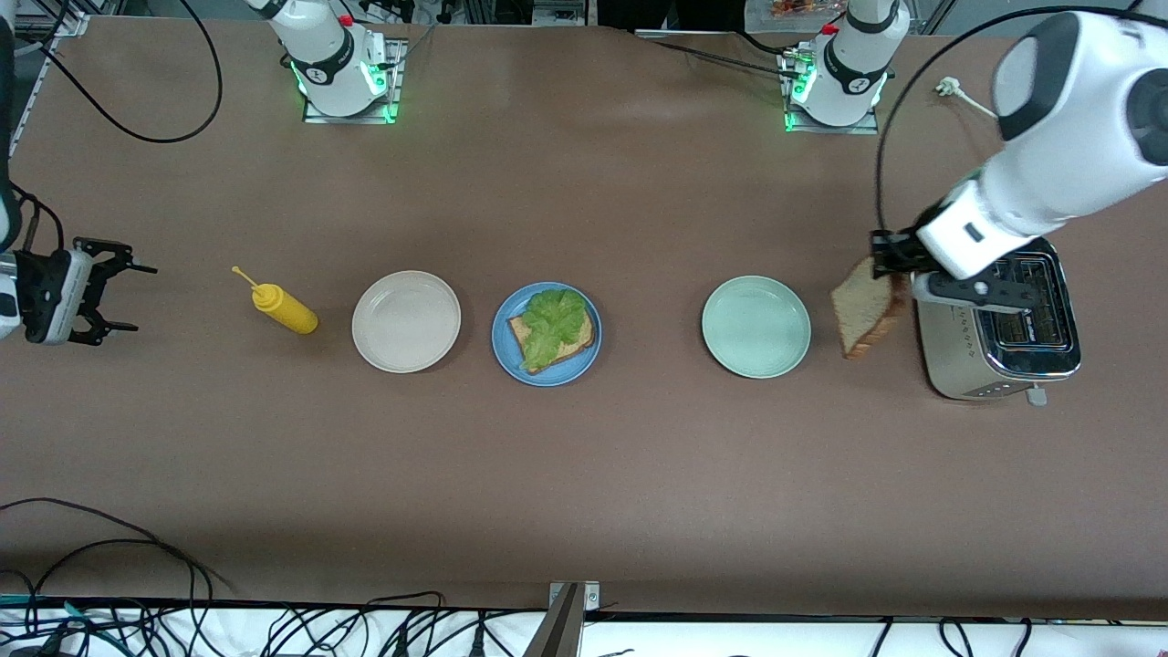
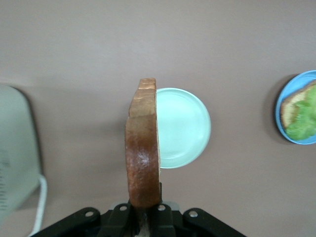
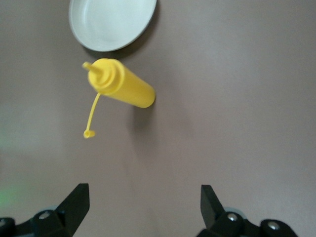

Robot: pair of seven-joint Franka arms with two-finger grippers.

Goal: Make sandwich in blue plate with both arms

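Observation:
The blue plate (image 1: 499, 332) sits mid-table with a brown bread slice (image 1: 577, 343) on it and a ruffled green lettuce leaf (image 1: 552, 321) on top. The left wrist view also shows the blue plate (image 2: 279, 123) with its lettuce (image 2: 303, 121). My left gripper (image 1: 890, 260) (image 2: 144, 210) is shut on a second bread slice (image 1: 865, 315) (image 2: 143, 153). It holds the slice on edge over the table, between the mint-green plate and the toaster. At the right arm's end of the table my right gripper (image 1: 135, 297) (image 3: 145, 197) waits open, with nothing between its fingers.
A pale mint-green plate (image 1: 756, 326) (image 2: 185, 126) lies between the blue plate and a silver toaster (image 1: 999, 324). A beige-white plate (image 1: 406, 320) (image 3: 111, 22) and a yellow squeeze bottle (image 1: 285, 308) (image 3: 121, 85) stand toward the right arm's end. Cables lie along the table's edges.

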